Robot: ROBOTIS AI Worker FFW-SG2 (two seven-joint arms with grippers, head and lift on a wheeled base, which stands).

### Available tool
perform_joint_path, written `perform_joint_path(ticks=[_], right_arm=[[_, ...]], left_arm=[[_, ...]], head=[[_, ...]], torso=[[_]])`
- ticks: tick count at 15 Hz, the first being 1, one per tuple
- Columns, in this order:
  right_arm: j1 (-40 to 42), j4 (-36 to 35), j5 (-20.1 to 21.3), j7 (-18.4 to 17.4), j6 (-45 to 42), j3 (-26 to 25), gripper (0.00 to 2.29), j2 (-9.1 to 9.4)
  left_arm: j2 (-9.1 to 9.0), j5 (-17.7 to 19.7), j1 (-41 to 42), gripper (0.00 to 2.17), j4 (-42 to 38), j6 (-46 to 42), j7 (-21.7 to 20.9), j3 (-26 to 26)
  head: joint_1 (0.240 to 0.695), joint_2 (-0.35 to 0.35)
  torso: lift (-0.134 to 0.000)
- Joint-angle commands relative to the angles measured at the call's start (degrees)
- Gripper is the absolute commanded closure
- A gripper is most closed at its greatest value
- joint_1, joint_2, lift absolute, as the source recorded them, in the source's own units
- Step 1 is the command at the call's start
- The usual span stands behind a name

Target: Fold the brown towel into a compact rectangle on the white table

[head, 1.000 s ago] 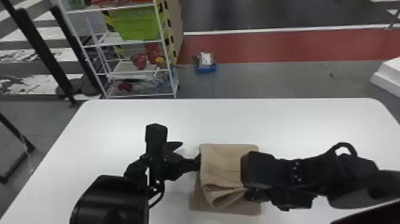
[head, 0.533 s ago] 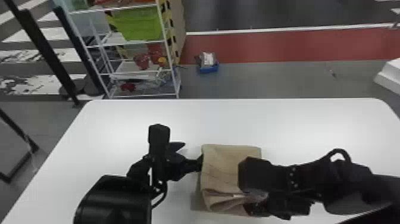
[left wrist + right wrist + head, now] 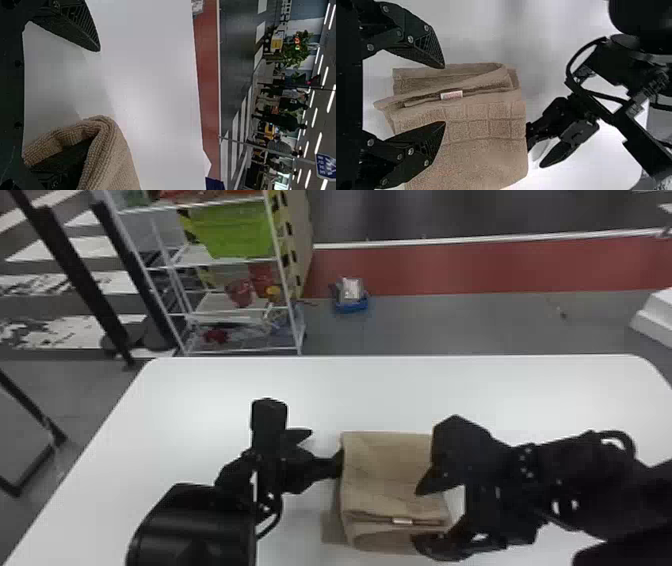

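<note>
R gripper (image 3: 443, 95): jaws wide, nothing pinched; tips by towel's (image 3: 486, 154) near R part, one each side of the white tag (image 3: 451, 95); contact w/ cloth can't be told. L gripper (image 3: 325, 449): jaws also apart, one finger (image 3: 73, 31) free over the table (image 3: 450, 390), the other tucked into a fold at towel's L edge, cloth wrapped round it but not clamped.

Towel: flat on table, nr side, b/w the two arms; roughly rectangular, several layers thick.

Done (judged): main folds, approx.; far edge fairly straight, outline already compact. Left: near edge, where layers gape around the tag and end unevenly, w/ a lower layer peeking out at near L corner; L finger also to come out of its fold. Est. stage: late, prob. last fold or tidy-up. Next, prob.: R jaws close on loose near layers and lay them square, L finger steadying. Risk: L finger drags the fold open on exit.
</note>
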Motion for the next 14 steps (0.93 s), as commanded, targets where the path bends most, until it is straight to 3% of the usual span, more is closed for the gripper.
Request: perform_joint_path(ticks=[1, 3, 5, 9, 14], right_arm=[[-0.5, -0.6, -5.1, 1.2, 1.8, -5.8, 0.63, 1.54], [-1.4, 0.3, -7.6, 1.2, 4.3, -9.3, 0.99, 2.51], [-1.7, 2.5, -7.0, 1.2, 3.6, -11.2, 1.43, 3.13], [-0.6, 3.7, -3.9, 1.2, 0.6, -8.7, 1.48, 2.60], [0.3, 5.4, -1.8, 1.2, 0.0, -4.9, 1.48, 1.54]], left_arm=[[-0.15, -0.1, 0.0, 0.09, 0.0, 0.0, 0.0, -0.1], [-0.15, -0.2, 0.0, 0.09, 0.0, 0.0, 0.0, -0.2], [-0.15, -0.2, 0.0, 0.09, 0.0, 0.0, -0.1, -0.2], [-0.15, -0.2, 0.1, 0.10, -0.2, 0.0, -0.3, -0.1], [-0.15, -0.3, 0.3, 0.10, -0.4, 0.2, -0.5, -0.1]], head=[[0.695, 0.143], [0.695, 0.133], [0.695, 0.119], [0.695, 0.087], [0.695, 0.101]], torso=[[-0.124], [-0.124], [-0.124], [-0.124], [-0.124]])
